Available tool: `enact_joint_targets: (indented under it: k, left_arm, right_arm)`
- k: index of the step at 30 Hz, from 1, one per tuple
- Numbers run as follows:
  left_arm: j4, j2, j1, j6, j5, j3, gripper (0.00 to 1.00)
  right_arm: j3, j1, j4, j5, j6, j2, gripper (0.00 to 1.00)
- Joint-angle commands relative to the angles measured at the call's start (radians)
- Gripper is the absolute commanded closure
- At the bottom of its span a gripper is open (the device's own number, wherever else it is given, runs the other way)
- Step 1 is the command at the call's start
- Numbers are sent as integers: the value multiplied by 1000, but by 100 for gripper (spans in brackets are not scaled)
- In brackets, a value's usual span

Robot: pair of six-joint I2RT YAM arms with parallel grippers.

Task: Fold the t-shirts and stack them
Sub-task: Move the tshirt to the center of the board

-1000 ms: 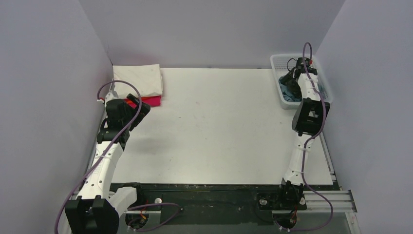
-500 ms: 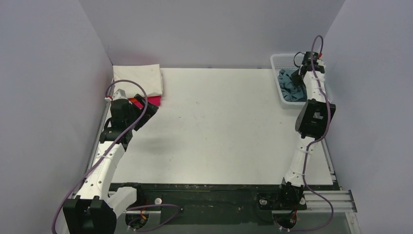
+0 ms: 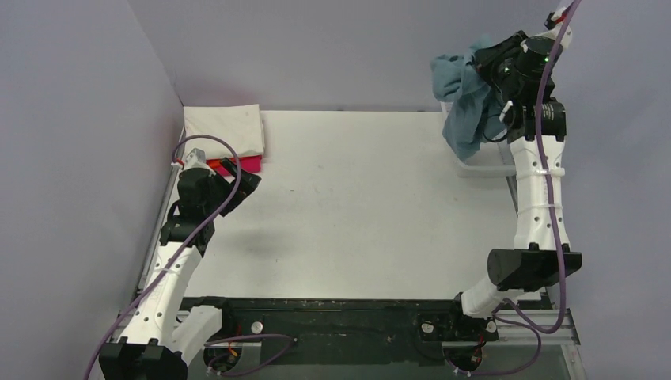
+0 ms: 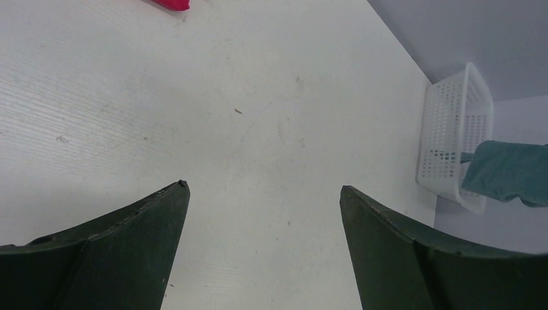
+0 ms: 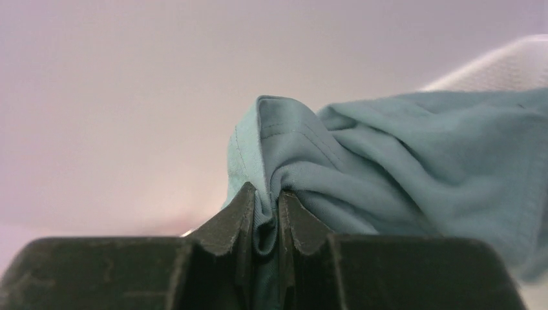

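Right hand (image 3: 492,65): fingers (image 5: 240,213) pinched shut on a fold of the teal shirt (image 5: 400,161). Half a second ago this hand sat low at the basket rim; now my arm is stretched up and the hand is high against the back wall.

Teal shirt (image 3: 467,103): clear of the table, hanging bunched from the hand, its lower end dangling over the basket (image 3: 484,168). Earlier it lay crumpled inside. From my left wrist view, one corner of it (image 4: 510,171) shows just beside the basket (image 4: 452,123).

Left hand (image 4: 262,190): fingers spread wide, nothing between them, bare table (image 4: 258,97) below. It hovers at the left edge (image 3: 240,180), near the stack, only slightly shifted from before.

Stack, far left corner: cream shirt (image 3: 225,131) folded flat on top, pink shirt (image 3: 250,164) showing beneath at its near edge. Unchanged. The pink edge (image 4: 169,3) also shows at the top of the left wrist view.

Table (image 3: 356,206): white, scuffed.
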Motion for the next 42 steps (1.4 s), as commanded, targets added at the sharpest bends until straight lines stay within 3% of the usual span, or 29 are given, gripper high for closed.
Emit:
enact_joint_targets:
  k: [1, 7, 15, 20, 24, 27, 34, 36, 37, 39, 42]
  left_arm:
    - [-18, -28, -6, 5, -28, -5, 3]
    - [-52, -61, -6, -5, -27, -27, 3]
    - [-130, -118, -5, -22, -52, -70, 3]
    - [-228, -128, -5, -19, -81, -57, 3]
    - [-329, -170, -4, -45, -204, -32, 3]
    - [-373, -211, -5, -52, -278, -15, 3]
    - [-338, -187, -5, -56, -234, -40, 3]
    - [-311, -155, -7, -58, -202, -56, 3]
    - [-294, -142, -7, -59, -189, -61, 3]
    - [-266, -104, -6, -54, -146, -73, 3]
    - [-222, -42, -6, -46, -58, -92, 3]
  right_arm:
    - [18, 117, 65, -123, -8, -59, 100]
    - [46, 323, 41, -215, -25, -107, 100]
    - [24, 654, 71, -143, -70, -106, 100]
    - [103, 761, 54, -228, -43, -47, 100]
    - [-22, 761, 81, -211, -15, -99, 100]
    - [-263, 729, 92, -111, -25, -218, 100]
    - [-863, 409, -8, -43, 23, -403, 97]
    - [-973, 332, -45, 11, -8, -403, 86]
    - [-996, 288, -62, 74, -19, -400, 64]
    - [-1010, 253, -141, 205, -49, -386, 42]
    - [-956, 253, -268, 407, -82, -397, 23]
